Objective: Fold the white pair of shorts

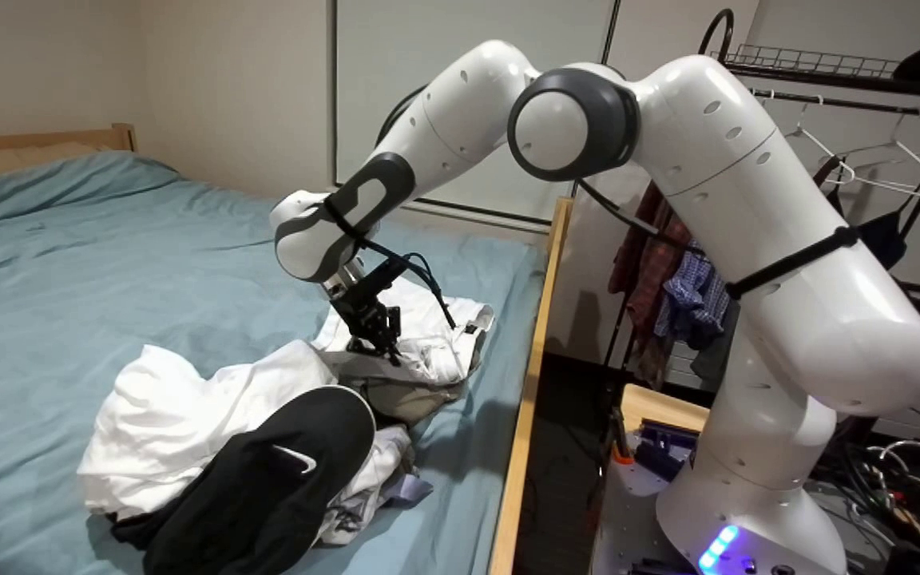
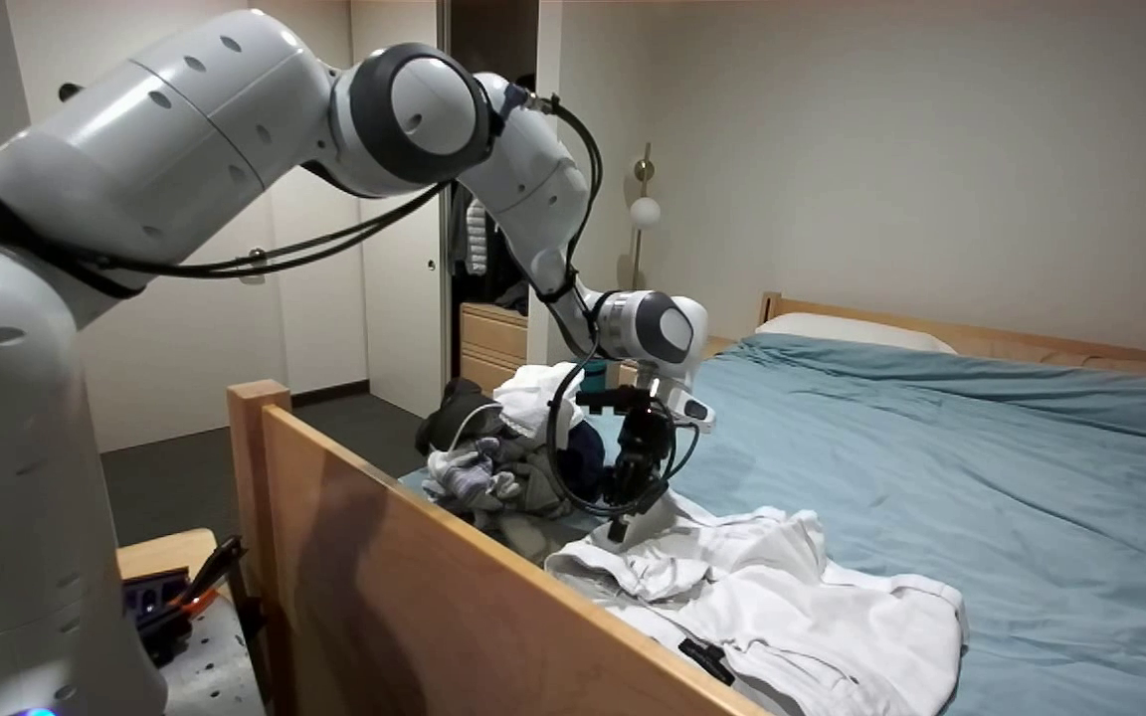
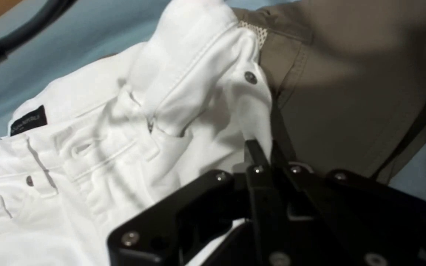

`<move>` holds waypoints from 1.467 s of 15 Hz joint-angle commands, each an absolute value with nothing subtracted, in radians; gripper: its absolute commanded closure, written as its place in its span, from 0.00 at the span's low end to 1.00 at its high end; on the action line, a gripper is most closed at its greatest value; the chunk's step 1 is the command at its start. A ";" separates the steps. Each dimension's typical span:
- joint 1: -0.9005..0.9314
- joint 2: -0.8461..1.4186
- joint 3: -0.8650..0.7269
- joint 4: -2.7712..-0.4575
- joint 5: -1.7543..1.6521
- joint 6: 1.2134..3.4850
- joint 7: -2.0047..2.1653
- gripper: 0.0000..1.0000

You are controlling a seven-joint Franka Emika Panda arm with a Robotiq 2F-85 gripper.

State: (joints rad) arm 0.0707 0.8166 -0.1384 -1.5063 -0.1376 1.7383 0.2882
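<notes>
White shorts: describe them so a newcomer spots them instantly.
On the blue-covered bed, find the wooden footboard beside the robot's base. The white shorts lie just inside it, an edge pinched in the hand. Unlike the puffy white bundle nearby, they show a black waistband label.

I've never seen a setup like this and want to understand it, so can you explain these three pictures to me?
The big machine is a white robot arm, ending in a black pincer. Two pictures come from cameras standing away from it; the close-up is taken from its wrist. On the blue-covered bed lie white shorts, rumpled, alongside a brown garment. An exterior view also shows a puffy white cloth and a black item with a white swoosh nearby. The pincer is shut on an edge of the shorts; nothing else appears held.
</notes>
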 commanded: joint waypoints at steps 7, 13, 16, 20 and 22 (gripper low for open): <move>-0.167 0.673 -0.110 -1.552 -0.085 1.776 -0.094 0.97; -0.293 0.475 -0.090 -1.538 -0.041 1.710 -0.450 0.98; -0.348 0.474 -0.098 -1.466 0.056 1.628 -0.531 0.98; -0.419 0.602 -0.092 -1.375 0.184 1.537 -0.616 0.98; -0.446 0.689 -0.088 -1.340 0.231 1.510 -0.631 0.98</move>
